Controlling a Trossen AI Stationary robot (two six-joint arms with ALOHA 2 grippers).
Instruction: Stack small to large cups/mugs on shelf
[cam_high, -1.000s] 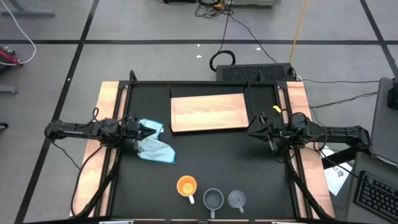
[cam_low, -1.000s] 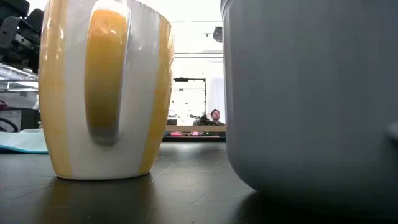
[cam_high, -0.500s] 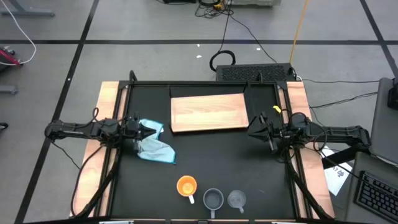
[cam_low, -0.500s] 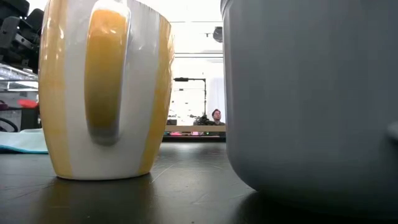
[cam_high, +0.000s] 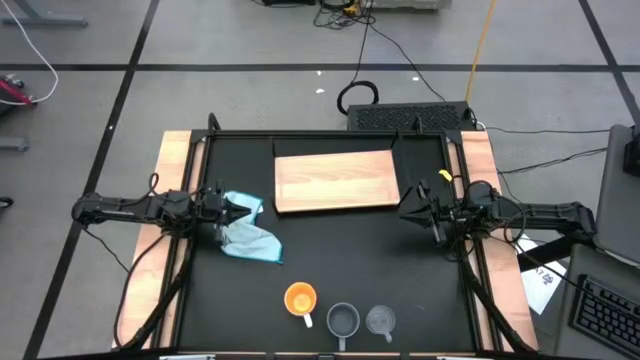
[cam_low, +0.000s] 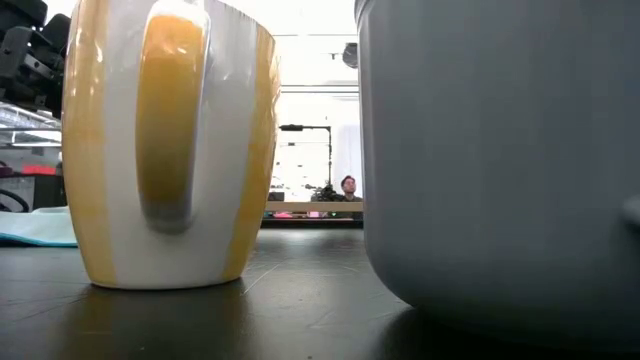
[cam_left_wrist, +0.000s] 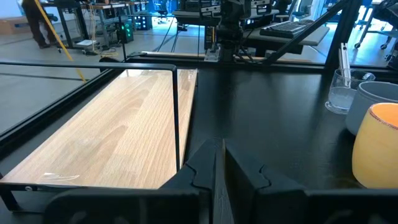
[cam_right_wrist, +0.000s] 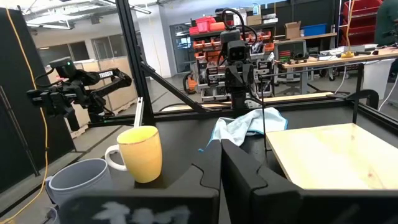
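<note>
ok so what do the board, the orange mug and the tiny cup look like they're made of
The board: light wood, matt, with visible grain lines running along it.
The orange mug: probably glazed ceramic; its orange and white surface is smooth and slightly shiny.
The tiny cup: looks like clear glass, since the table shows through its walls; clear plastic cannot be ruled out.

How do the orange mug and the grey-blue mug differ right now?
Colour: the orange mug is orange and white, with a handle that is orange on its outer face; the grey-blue mug is one dull grey-blue all over.
Place: the orange mug stands at the left end of the row, nearer the light blue cloth; the grey-blue mug stands in the middle, beside the clear glass cup.
Shared: both stand upright on the black table, off the shelf, untouched by either gripper.
</note>
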